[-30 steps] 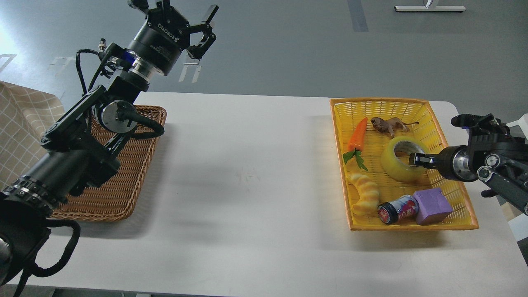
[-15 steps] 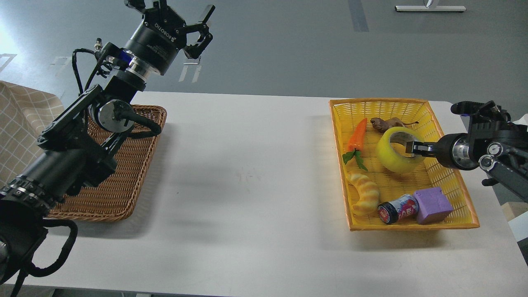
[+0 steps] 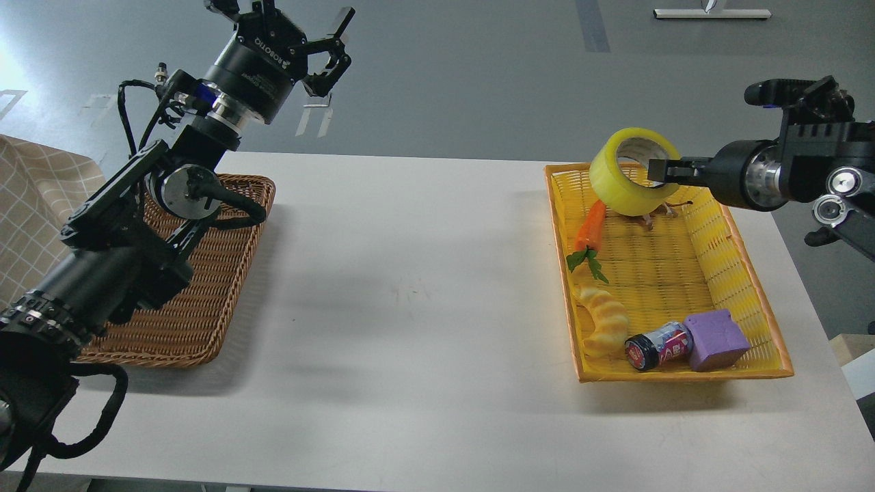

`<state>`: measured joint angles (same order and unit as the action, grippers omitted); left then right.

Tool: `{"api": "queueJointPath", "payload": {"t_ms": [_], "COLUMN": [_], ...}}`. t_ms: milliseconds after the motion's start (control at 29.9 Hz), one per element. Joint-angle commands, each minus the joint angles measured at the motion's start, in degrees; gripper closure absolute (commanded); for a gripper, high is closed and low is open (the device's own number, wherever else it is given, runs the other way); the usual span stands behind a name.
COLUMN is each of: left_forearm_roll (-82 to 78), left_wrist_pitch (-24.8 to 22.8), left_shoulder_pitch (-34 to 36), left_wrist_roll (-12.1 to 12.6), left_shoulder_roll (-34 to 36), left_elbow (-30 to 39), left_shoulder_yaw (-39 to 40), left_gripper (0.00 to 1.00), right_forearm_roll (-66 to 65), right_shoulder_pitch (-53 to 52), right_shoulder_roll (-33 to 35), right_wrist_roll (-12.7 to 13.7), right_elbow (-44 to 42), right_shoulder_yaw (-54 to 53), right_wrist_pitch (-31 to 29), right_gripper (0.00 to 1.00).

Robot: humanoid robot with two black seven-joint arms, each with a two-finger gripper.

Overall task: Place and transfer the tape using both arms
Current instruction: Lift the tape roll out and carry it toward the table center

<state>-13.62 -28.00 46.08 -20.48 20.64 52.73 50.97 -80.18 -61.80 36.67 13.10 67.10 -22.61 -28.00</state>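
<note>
Slippage looks the main risk: the right tool (image 3: 662, 175), pinched on the wall of the translucent yellow tape roll (image 3: 632, 176) above the yellow woven basket (image 3: 745, 273), grips only one edge, while the left tool (image 3: 311, 48) hangs spread and empty.

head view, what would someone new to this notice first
The yellow tape roll stands out first, held in the air above the far end of the yellow basket by the right gripper, whose jaws are closed on its rim. Next comes the left gripper, raised high at the upper left with its jaws spread, above the brown wicker tray.
</note>
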Motion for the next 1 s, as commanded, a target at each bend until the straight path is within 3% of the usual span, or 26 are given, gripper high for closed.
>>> {"api": "queueJointPath", "payload": {"t_ms": [0, 234, 569, 970], "left_forearm_roll": [0.0, -0.1, 0.0, 0.0], "left_wrist_pitch": [0.0, 0.0, 0.0, 0.0], "left_shoulder_pitch": [0.3, 0.4, 0.5, 0.6], "left_wrist_roll": [0.0, 0.0, 0.0, 0.0], "left_shoulder_roll": [-0.1, -0.2, -0.2, -0.2], "left_elbow": [0.0, 0.1, 0.2, 0.2], "left_shoulder_yaw": [0.0, 0.0, 0.0, 0.1], "left_gripper": [0.02, 0.02, 0.02, 0.02], "right_forearm_roll": [-0.1, -0.3, -0.7, -0.9], "right_shoulder_pitch": [-1.4, -3.8, -5.1, -5.2], "right_shoulder_roll": [-4.1, -12.5, -26.5, -34.4], "right_wrist_roll": [0.0, 0.0, 0.0, 0.0], "right_elbow": [-0.5, -1.2, -8.7, -14.9], "right_shoulder_yaw": [0.3, 3.4, 8.3, 11.9], "right_wrist_pitch": [0.0, 0.0, 0.0, 0.0], "right_gripper": [1.00, 1.00, 1.00, 1.00]}}
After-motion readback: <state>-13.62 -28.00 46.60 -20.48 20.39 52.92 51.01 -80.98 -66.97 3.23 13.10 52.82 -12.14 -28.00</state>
